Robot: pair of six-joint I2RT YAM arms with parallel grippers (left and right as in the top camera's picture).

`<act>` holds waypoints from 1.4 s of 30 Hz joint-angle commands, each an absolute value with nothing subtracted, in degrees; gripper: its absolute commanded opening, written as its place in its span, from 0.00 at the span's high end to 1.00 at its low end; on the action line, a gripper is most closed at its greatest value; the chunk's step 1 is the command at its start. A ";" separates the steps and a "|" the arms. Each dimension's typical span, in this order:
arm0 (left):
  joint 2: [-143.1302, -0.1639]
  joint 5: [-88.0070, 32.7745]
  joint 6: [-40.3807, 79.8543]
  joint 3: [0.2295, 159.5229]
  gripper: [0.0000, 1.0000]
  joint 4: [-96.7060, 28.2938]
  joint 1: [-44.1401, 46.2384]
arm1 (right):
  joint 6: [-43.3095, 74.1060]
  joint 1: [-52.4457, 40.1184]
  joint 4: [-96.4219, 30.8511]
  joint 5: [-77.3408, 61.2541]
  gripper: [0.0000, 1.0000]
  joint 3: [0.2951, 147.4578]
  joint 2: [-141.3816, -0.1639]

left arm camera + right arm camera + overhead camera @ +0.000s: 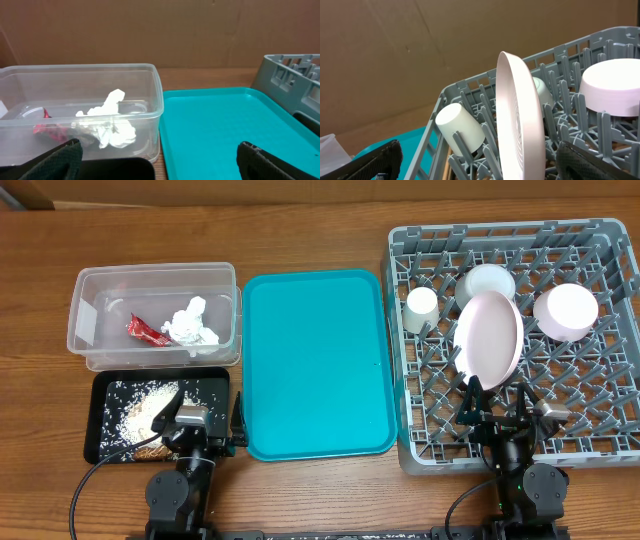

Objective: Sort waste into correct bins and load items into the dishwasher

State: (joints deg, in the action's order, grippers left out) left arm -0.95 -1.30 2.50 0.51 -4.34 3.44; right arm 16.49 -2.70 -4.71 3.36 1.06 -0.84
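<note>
The clear tub [155, 315] holds the red wrapper [146, 330] and white tissue [190, 323]; both show in the left wrist view, tissue [112, 122], wrapper [47, 130]. The black tray [100, 420] holds rice grains [145, 405]. The grey dish rack [520, 340] holds the pink plate [488, 335] on edge, the white cup [421, 308], a white bowl [487, 283] and a pink-white bowl [566, 310]. My left gripper [200, 418] is open and empty by the black tray. My right gripper [500, 402] is open at the rack's front; the plate [520, 120] stands between its fingers, untouched.
A teal serving tray [315, 360] lies between the bins and the rack, also in the left wrist view [220, 130]. A cardboard wall stands behind the table. Both arm bases sit at the table's front edge.
</note>
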 commanded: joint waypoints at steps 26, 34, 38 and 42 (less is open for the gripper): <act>-0.25 -1.28 2.76 0.30 0.00 -4.43 2.87 | 16.36 -2.50 -4.43 3.36 0.00 0.45 -0.16; -0.25 -1.28 2.76 0.30 0.00 -4.43 2.87 | 16.36 -2.50 -4.43 3.36 0.00 0.45 -0.16; -0.25 -1.28 2.76 0.30 0.00 -4.43 2.87 | 16.36 -2.50 -4.43 3.36 0.00 0.45 -0.16; -0.25 -1.28 2.76 0.30 0.00 -4.43 2.87 | 16.36 -2.50 -4.43 3.36 0.00 0.45 -0.16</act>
